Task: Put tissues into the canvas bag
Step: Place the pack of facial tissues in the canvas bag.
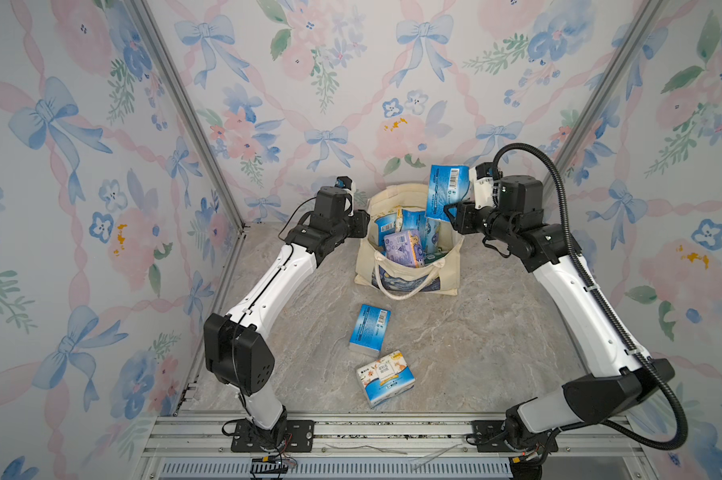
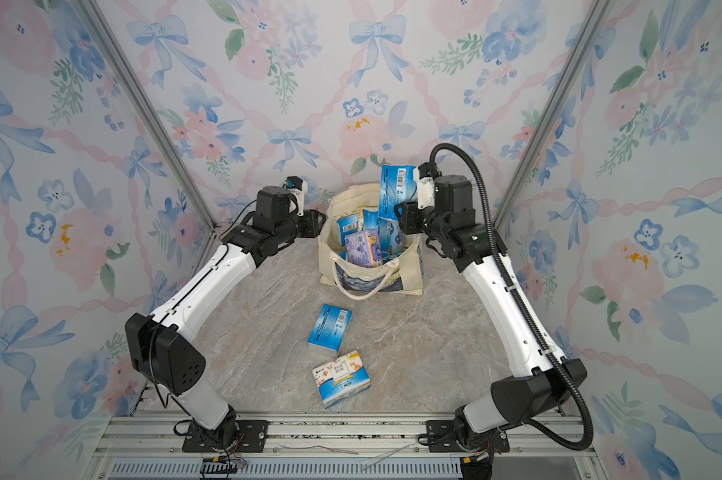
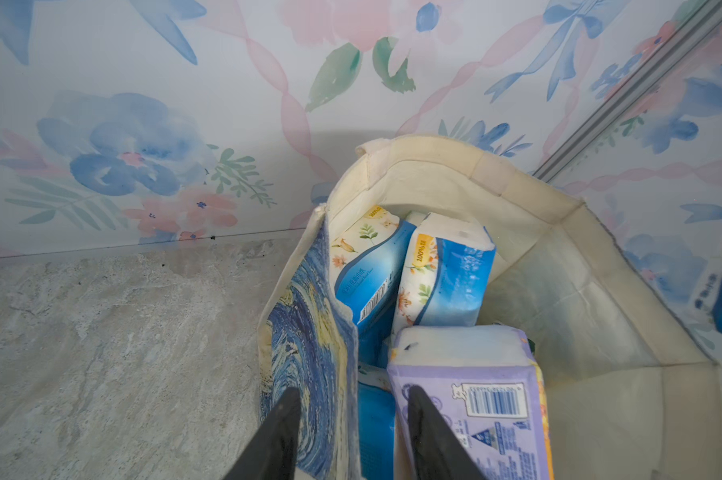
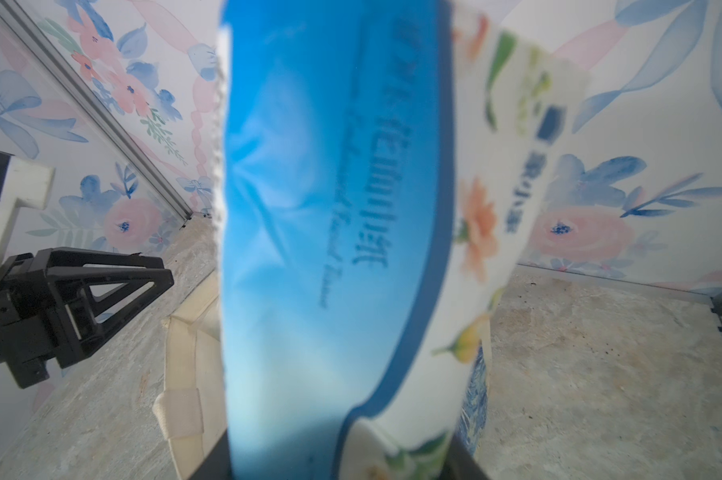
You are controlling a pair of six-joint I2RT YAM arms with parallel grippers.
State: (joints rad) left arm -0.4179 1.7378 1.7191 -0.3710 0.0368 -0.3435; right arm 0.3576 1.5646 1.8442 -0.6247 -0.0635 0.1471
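Note:
The cream canvas bag (image 1: 409, 278) (image 2: 372, 278) stands open at the back of the table, with several tissues inside and a lilac pack (image 1: 403, 247) (image 3: 475, 374) on top. My right gripper (image 1: 455, 212) (image 4: 342, 465) is shut on a blue-and-white tissue pack (image 1: 446, 191) (image 4: 330, 208), held upright over the bag's right side. My left gripper (image 1: 364, 218) (image 3: 353, 399) is part open in the air by the bag's left rim, with neither finger inside the bag. Two more packs lie on the table in front: a blue one (image 1: 369, 330) and a flower-printed one (image 1: 386, 378).
The bag stands close to the floral back wall (image 1: 351, 124). Aluminium posts (image 1: 193, 116) run up both back corners. A metal rail (image 1: 392, 432) with both arm bases borders the table's front edge. The marble tabletop (image 1: 475, 340) lies on both sides of the loose packs.

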